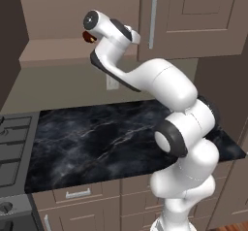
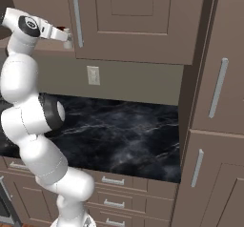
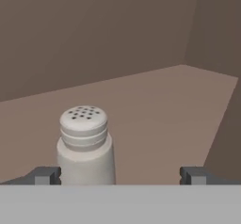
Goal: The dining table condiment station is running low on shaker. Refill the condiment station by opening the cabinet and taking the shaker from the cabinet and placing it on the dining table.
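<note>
Gripper open beside unlabelled shaker

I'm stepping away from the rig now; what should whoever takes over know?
Tool: open, holding nothing, reaching into the cabinet.
Shaker: upright on the cabinet shelf, between the fingertips and nearer the left one in the hand view; contact can't be told.
Done: cabinet opened, tool at the shaker.
Left: shut on the shaker, lift it out, carry it to the dining table and set it down.
</note>
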Motion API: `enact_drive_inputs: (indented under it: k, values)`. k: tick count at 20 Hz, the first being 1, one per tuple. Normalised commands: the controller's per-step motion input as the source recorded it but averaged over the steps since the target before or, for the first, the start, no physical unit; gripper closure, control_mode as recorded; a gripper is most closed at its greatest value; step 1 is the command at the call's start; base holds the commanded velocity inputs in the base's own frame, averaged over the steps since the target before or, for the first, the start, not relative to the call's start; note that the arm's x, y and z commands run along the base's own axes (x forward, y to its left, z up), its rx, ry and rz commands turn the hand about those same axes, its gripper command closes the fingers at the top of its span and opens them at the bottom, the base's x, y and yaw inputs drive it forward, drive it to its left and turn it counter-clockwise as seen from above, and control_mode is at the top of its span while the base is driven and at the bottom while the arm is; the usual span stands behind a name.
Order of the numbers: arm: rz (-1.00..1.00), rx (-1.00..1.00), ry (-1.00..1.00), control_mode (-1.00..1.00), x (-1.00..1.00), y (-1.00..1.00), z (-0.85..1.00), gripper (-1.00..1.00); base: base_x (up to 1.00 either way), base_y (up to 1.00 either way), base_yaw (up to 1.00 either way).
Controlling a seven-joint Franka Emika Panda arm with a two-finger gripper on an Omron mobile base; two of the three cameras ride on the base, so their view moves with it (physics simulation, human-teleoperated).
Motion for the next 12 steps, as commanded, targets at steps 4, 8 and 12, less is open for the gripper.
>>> enact_drive_inputs:
  k: [4,8,12]
  values:
    - [0.0,-0.01,0.0,-1.0,0.19,0.07,0.0,-1.0,0.0,0.0,0.0]
    - [0.0,-0.01,0.0,-1.0,0.2,0.08,-0.02,-1.0,0.0,0.0,0.0]
    - [0.0,-0.01,0.0,-1.0,0.18,0.05,-0.03,-1.0,0.0,0.0,0.0]
